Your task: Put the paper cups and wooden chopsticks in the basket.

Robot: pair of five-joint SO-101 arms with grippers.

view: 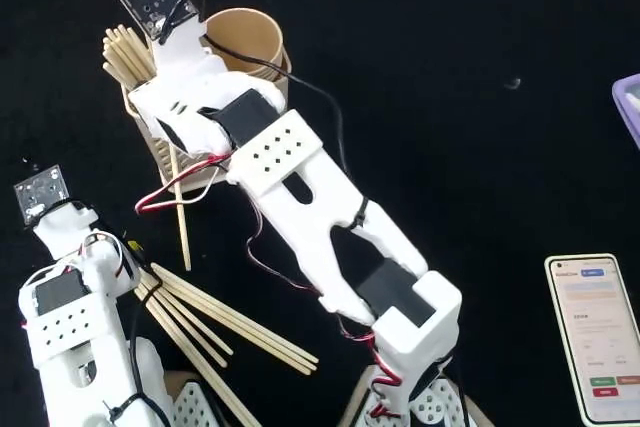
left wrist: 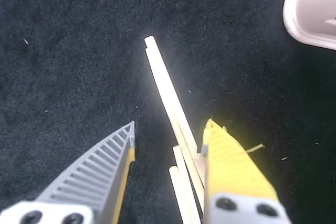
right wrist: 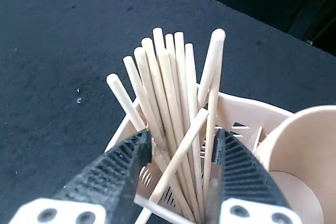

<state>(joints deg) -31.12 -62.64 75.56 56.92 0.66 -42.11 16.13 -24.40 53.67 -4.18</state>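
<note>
High view first. I've got the basket [view: 158,162] in the upper left of the frame, a paper cup [view: 245,37] standing in it and the bundled chopsticks [view: 125,52] poking out at its left corner. My right arm [view: 300,187] stretches diagonally from bottom centre up over the basket. One stray chopstick [view: 181,212] runs down from the basket's lower edge. My left arm [view: 70,307] sits at lower left, with the loose chopsticks [view: 220,322] fanned on the black table [view: 450,97] just to its right. A phone [view: 595,337] lies at lower right.

Left wrist view now. The left gripper [left wrist: 170,124] is released, jaws wide. The loose chopsticks [left wrist: 163,82] lie on the table between them, hard against the yellow finger. A white object [left wrist: 312,9] is in the upper right corner.

Right wrist view. The right gripper [right wrist: 181,135] is spread open, black jaws either side of the bundled chopsticks [right wrist: 173,77], which stand in the basket [right wrist: 247,108]. The paper cup [right wrist: 299,145] is at lower right, inside the basket.
</note>
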